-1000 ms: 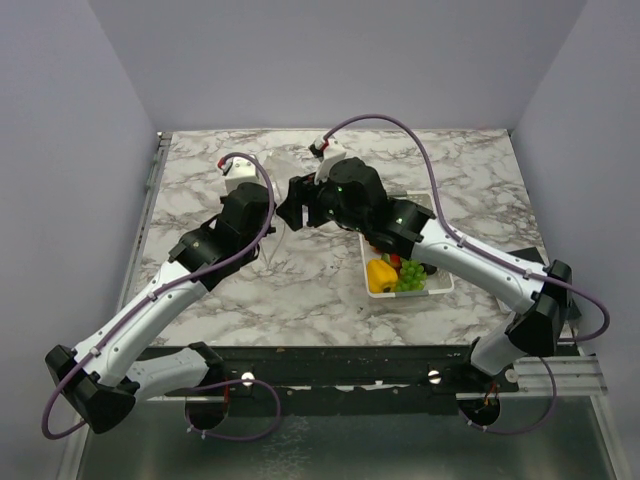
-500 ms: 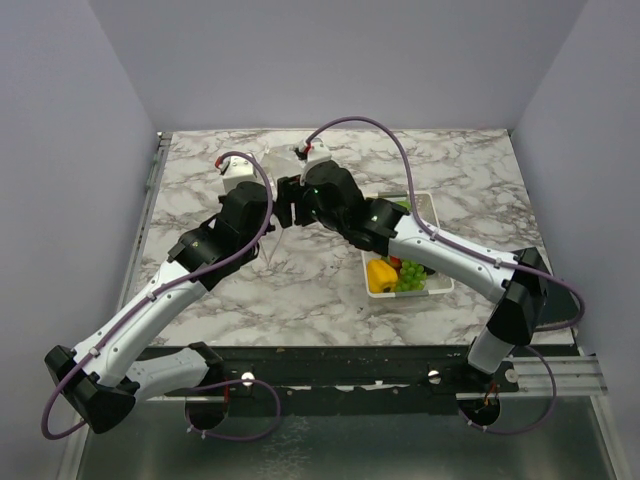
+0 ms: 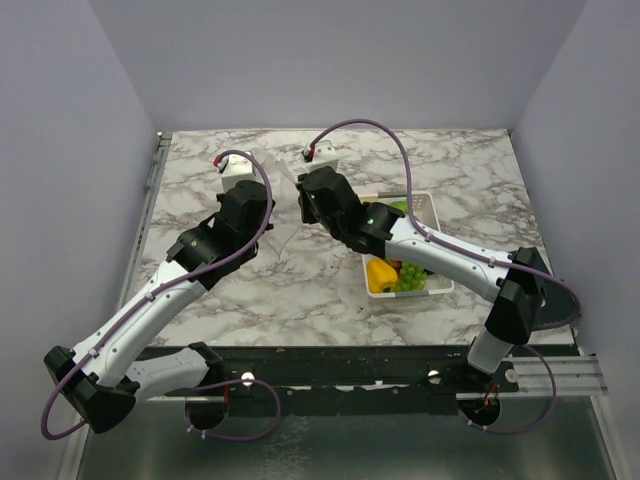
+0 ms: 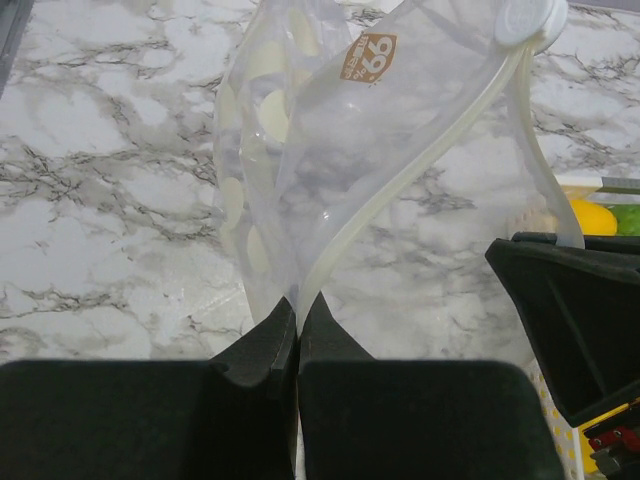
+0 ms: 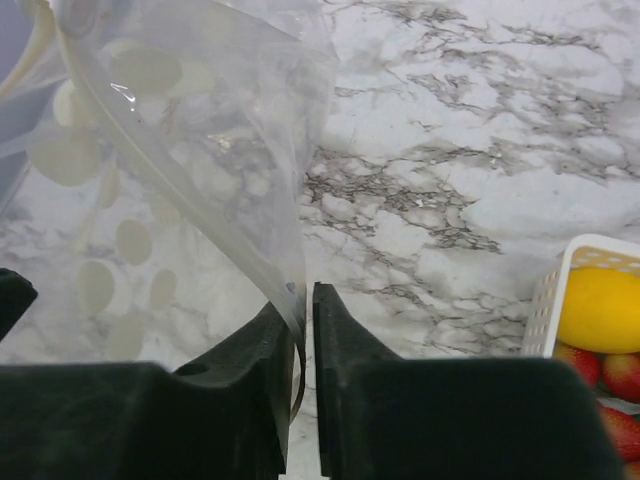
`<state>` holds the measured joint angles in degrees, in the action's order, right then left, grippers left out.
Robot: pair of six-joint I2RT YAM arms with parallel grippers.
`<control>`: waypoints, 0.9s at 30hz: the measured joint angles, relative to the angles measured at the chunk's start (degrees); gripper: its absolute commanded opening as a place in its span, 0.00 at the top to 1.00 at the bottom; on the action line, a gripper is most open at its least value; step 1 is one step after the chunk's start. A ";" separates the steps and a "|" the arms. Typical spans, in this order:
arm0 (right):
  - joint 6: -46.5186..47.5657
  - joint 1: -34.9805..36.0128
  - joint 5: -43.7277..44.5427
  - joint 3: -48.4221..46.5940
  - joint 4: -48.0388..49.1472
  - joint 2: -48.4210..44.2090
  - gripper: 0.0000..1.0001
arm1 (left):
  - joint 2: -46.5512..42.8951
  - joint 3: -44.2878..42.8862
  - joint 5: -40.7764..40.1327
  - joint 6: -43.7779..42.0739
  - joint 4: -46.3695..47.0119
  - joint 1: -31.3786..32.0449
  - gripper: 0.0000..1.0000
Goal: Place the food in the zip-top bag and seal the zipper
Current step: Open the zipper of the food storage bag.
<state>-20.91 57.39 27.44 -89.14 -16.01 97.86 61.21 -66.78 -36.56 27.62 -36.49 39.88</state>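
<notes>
The left gripper (image 4: 298,335) is pressed together on one edge of the zip-top bag (image 4: 400,210), and the right gripper (image 5: 306,320) pinches another edge. The bag is between both arms, over the marble table (image 3: 470,170). The zipper (image 4: 430,160) runs away from the left fingers. The food (image 3: 392,276) lies in the white basket (image 3: 446,272), at the right.

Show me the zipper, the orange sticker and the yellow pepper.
Zipper (image 4: 400,180): left wrist view, middle of the whitish strip.
Orange sticker (image 4: 368,57): left wrist view, centre of the label.
Yellow pepper (image 3: 380,274): top view, its upper side.
</notes>
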 measured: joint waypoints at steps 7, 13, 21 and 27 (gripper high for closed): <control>0.46 0.00 2.38 1.11 0.17 0.02 0.99 | 1.03 -1.81 -1.57 -1.38 -1.84 0.00 1.00; 1.44 0.02 4.81 4.31 0.11 0.02 0.99 | 3.15 -4.85 -5.33 -3.52 -4.61 0.00 1.00; 1.79 0.02 7.52 7.04 0.55 0.02 0.99 | 7.85 -7.80 -11.23 -5.95 -7.74 0.13 1.00; 2.12 0.09 9.18 9.09 1.18 0.02 0.99 | 8.87 -8.02 -15.28 -7.78 -9.99 0.50 1.00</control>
<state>-18.79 57.47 36.62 -80.05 -14.83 97.89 70.08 -74.81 -51.83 19.84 -46.48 40.38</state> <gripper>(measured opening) 0.013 0.003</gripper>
